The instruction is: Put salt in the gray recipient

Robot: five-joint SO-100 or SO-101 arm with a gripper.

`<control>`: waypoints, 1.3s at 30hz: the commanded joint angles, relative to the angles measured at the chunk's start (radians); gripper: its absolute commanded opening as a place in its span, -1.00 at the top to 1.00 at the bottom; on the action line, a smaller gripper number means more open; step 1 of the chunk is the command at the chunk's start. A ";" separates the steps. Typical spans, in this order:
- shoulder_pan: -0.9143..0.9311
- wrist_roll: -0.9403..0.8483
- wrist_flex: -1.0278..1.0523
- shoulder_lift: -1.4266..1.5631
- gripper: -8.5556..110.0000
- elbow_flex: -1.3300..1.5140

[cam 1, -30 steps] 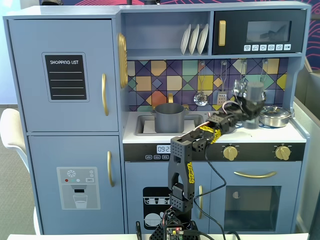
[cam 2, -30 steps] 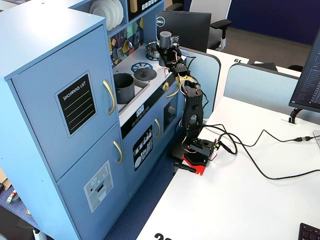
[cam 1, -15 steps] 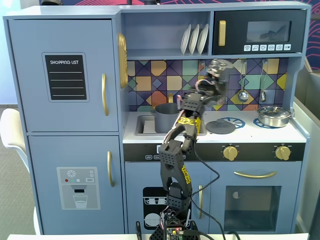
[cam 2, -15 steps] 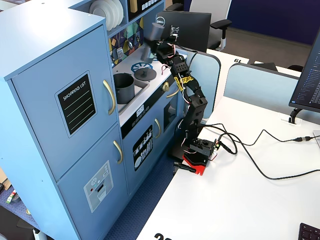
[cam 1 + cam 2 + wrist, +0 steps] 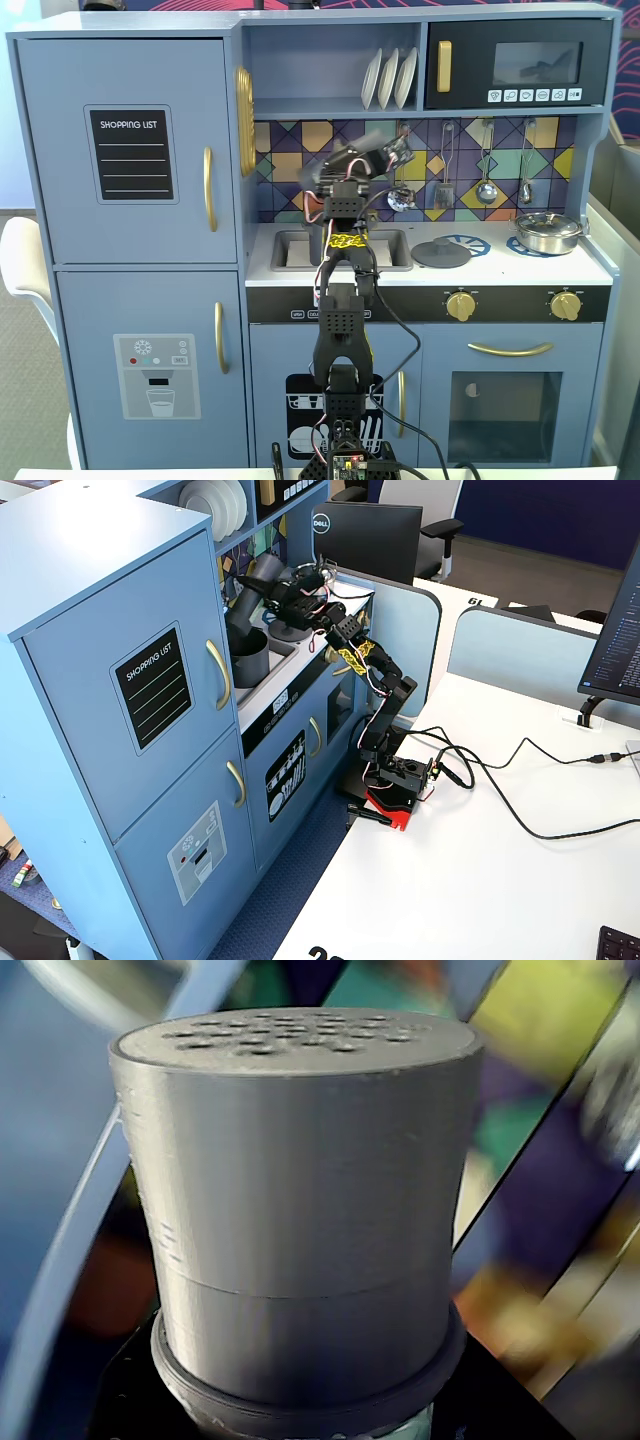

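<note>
the gripper [image 5: 268,588] is clamped on the salt [image 5: 247,602] and has it tipped over at a slant above the gray recipient [image 5: 250,653], which sits in the sink area of the toy kitchen [image 5: 110,710] in a fixed view. in the wrist view the salt's gray body [image 5: 290,1035] fills most of the frame – holes in its top visible, background all blurred. over in a fixed view the flat gray lid [image 5: 441,252] and the shiny steel pan [image 5: 547,232] sit on the counter to the right, well apart from the arm [image 5: 345,330].
</note>
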 commanded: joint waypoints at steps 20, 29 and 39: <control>-0.212 1.077 -0.038 -0.112 0.86 -0.187; -0.143 1.175 -0.086 -0.075 0.86 -0.021; -0.143 1.218 -0.146 -0.063 0.86 0.055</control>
